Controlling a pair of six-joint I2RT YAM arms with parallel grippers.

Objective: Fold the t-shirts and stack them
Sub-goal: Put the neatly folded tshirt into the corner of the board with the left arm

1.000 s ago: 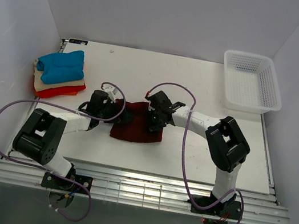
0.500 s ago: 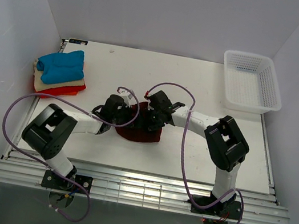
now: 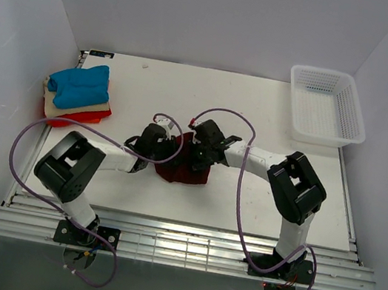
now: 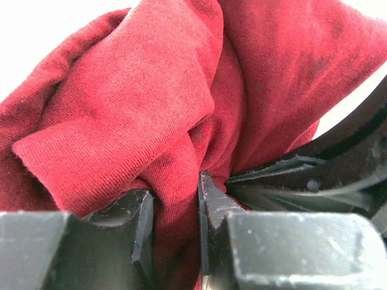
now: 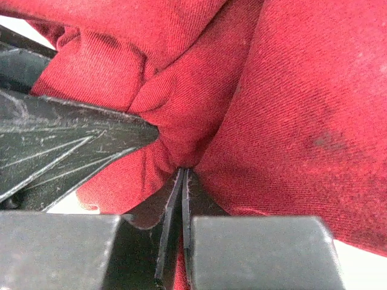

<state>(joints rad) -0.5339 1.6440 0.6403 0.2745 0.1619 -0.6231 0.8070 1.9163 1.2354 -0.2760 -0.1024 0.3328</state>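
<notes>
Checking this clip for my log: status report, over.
Left gripper shut on maroon t-shirt; right gripper shut on it too. Shirt bunched mid-table between them. Folded stack and basket well clear.

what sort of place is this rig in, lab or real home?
Likely a lab test cell, not a home: plain white walls box in a white table, and two arms are bolted to a metal rail at its near edge.
</notes>
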